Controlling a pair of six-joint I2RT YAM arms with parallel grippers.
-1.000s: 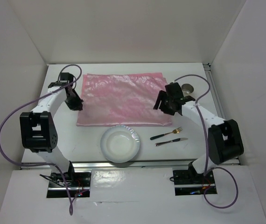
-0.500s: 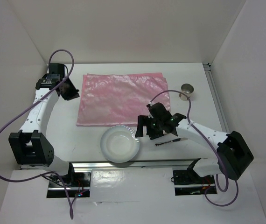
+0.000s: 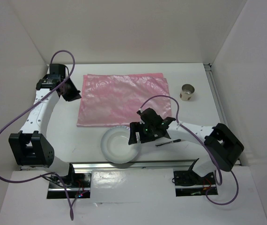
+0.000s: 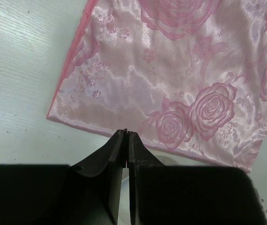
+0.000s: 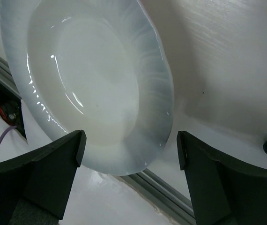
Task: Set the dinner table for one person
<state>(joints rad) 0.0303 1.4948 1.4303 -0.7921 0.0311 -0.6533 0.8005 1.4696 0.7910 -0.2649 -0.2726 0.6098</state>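
Observation:
A white plate (image 3: 117,145) sits on the dinner table (image 3: 199,122) near its front edge, below a pink rose-patterned cloth (image 3: 122,98). My right gripper (image 3: 138,136) is open and hovers over the plate's right rim; in the right wrist view the plate (image 5: 91,79) lies between and beyond the spread fingers (image 5: 54,173). My left gripper (image 3: 72,93) is shut and empty, held above the table just left of the cloth; the left wrist view shows the cloth (image 4: 180,70) beyond the closed fingertips (image 4: 126,133). A knife (image 3: 171,141) lies right of the plate, partly hidden by the right arm.
A small metal cup (image 3: 188,92) stands at the back right of the table. Metal rails (image 3: 161,164) run along the front edge, also seen in the right wrist view (image 5: 157,192). White walls enclose the table on three sides.
My right gripper moved left from beside the cutlery to over the plate's right rim. The left arm rose.

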